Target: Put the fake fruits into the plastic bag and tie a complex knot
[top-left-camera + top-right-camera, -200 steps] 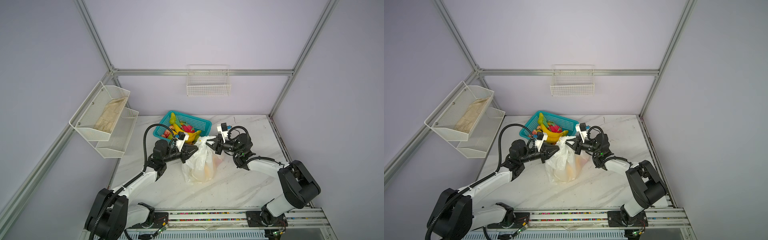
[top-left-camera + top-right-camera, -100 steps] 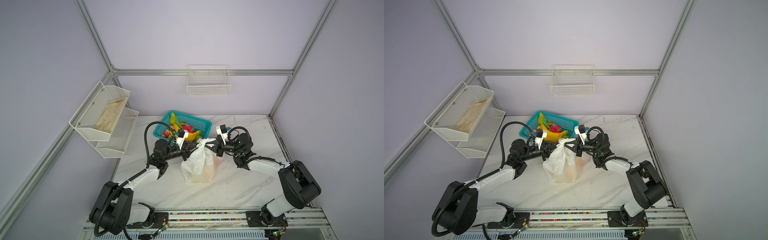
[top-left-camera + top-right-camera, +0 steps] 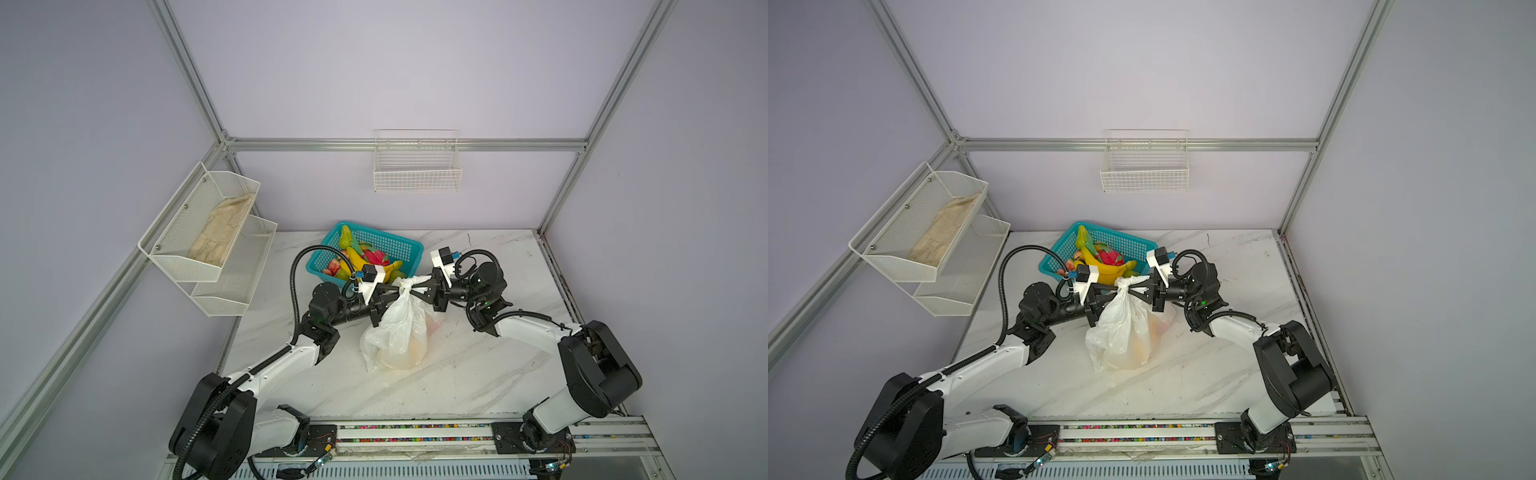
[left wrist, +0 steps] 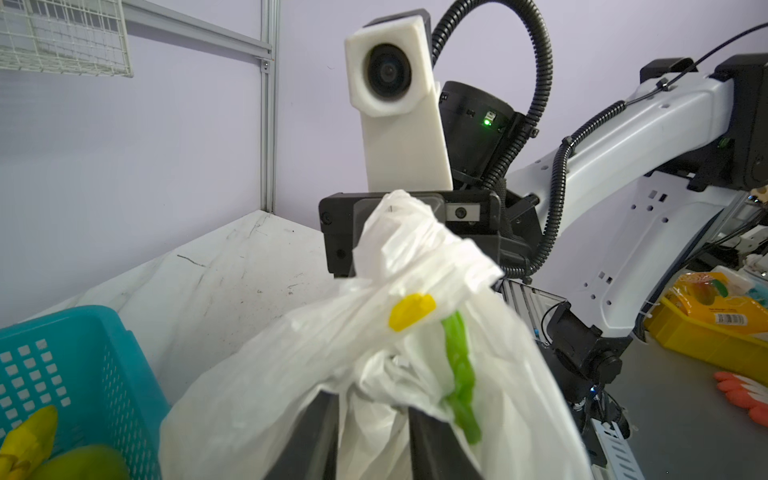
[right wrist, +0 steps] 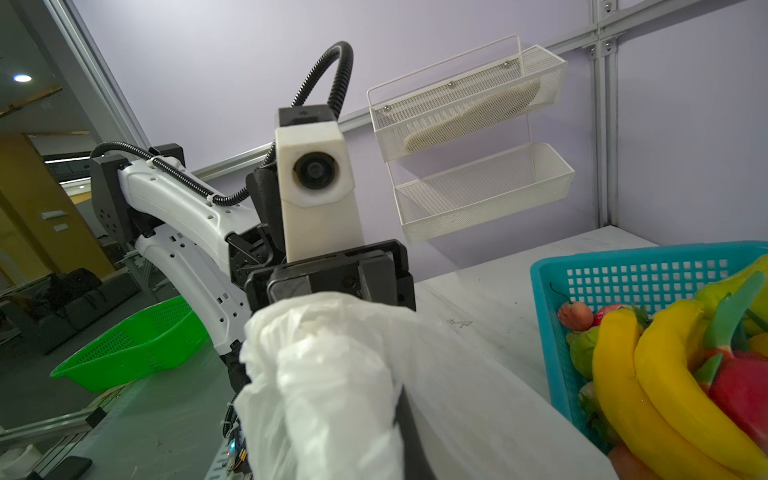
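Pinching bag (image 3: 399, 332) at knot (image 3: 405, 284) with right gripper (image 3: 422, 286), jaws clamped on a loose end. Straddling bag beside knot with left gripper (image 3: 390, 291), jaws parted; cannot tell whether gripping. Resting bag on table (image 3: 478, 374), just before basket (image 3: 399, 245).

Enclosure: pale lilac matte wall panels (image 3: 374, 62), three sides. Silver aluminium frame profiles (image 3: 519, 144) along panel joints and corners. Work surface: white marble-pattern tabletop (image 3: 478, 374), grey veining, scuffed. Back wall: small white wire basket (image 3: 417, 180), hung from horizontal profile. Left wall: two-tier white mesh shelf (image 3: 226, 297); folded beige cloth (image 3: 220, 232) in upper tier. Front edge: grey slotted metal rail (image 3: 415, 432). Outside enclosure: green plastic mesh tray (image 5: 133, 345), yellow plastic bin (image 4: 706, 345), round recessed ceiling lamp (image 5: 21, 78), lit.
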Robot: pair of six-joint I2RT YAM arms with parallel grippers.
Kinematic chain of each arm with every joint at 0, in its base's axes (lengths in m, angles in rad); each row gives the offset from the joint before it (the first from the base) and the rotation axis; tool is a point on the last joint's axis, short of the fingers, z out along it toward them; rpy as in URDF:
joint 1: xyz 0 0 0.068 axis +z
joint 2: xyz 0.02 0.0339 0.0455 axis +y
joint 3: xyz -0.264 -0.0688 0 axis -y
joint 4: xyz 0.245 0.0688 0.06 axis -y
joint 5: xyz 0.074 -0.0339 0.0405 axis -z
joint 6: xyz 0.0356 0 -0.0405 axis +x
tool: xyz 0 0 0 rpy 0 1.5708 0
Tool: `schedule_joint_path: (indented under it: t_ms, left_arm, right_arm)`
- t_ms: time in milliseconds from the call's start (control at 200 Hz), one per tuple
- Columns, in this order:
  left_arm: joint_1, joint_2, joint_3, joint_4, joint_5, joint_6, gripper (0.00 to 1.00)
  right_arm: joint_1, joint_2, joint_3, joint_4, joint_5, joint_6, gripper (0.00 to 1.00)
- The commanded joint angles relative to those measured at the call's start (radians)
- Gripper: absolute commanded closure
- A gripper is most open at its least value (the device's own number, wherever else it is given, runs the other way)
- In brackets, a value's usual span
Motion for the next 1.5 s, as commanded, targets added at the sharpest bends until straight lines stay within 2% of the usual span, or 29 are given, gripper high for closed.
schedule_joint_path:
  t_ms: [0, 145, 260, 340, 425, 550, 615, 925, 1125, 1365, 1495]
  left_arm:
    - [-0.053, -0.018, -0.026, 0.014, -0.129, 0.146, 0.71]
    - [-0.117, -0.002, -0.043, 0.04, -0.257, 0.193, 0.69]
    - [-0.152, 0.026, -0.064, 0.097, -0.308, 0.198, 0.64]
    - [-0.165, 0.043, -0.091, 0.158, -0.33, 0.183, 0.63]
    - [-0.164, 0.052, -0.121, 0.198, -0.359, 0.182, 0.61]
    - [-0.163, 0.043, -0.154, 0.224, -0.406, 0.201, 0.6]
    - [-0.162, 0.032, -0.161, 0.229, -0.427, 0.202, 0.6]
    - [-0.162, -0.043, -0.196, 0.275, -0.483, 0.17, 0.6]
    - [-0.162, -0.028, -0.172, 0.229, -0.468, 0.187, 0.77]
    - [-0.162, -0.014, -0.147, 0.181, -0.466, 0.191, 0.87]
    - [-0.161, -0.011, -0.142, 0.17, -0.472, 0.19, 1.0]
  right_arm:
    - [-0.005, 0.02, 0.042, 0.019, -0.095, -0.013, 1.0]
    - [-0.033, 0.039, 0.077, 0.015, -0.196, -0.01, 1.0]
    - [-0.061, 0.053, 0.104, -0.006, -0.262, -0.011, 1.0]
    - [-0.069, 0.048, 0.121, -0.077, -0.289, -0.055, 1.0]
    - [-0.074, 0.026, 0.144, -0.278, -0.289, -0.213, 1.0]
    - [-0.074, 0.019, 0.239, -0.748, -0.282, -0.567, 1.0]
    - [-0.074, 0.025, 0.269, -0.858, -0.279, -0.652, 1.0]
    - [-0.074, 0.024, 0.263, -0.864, -0.248, -0.66, 1.0]
    - [-0.074, 0.021, 0.261, -0.849, -0.241, -0.648, 1.0]
    - [-0.074, 0.013, 0.258, -0.841, -0.233, -0.644, 1.0]
    - [-0.074, 0.011, 0.257, -0.84, -0.226, -0.643, 1.0]
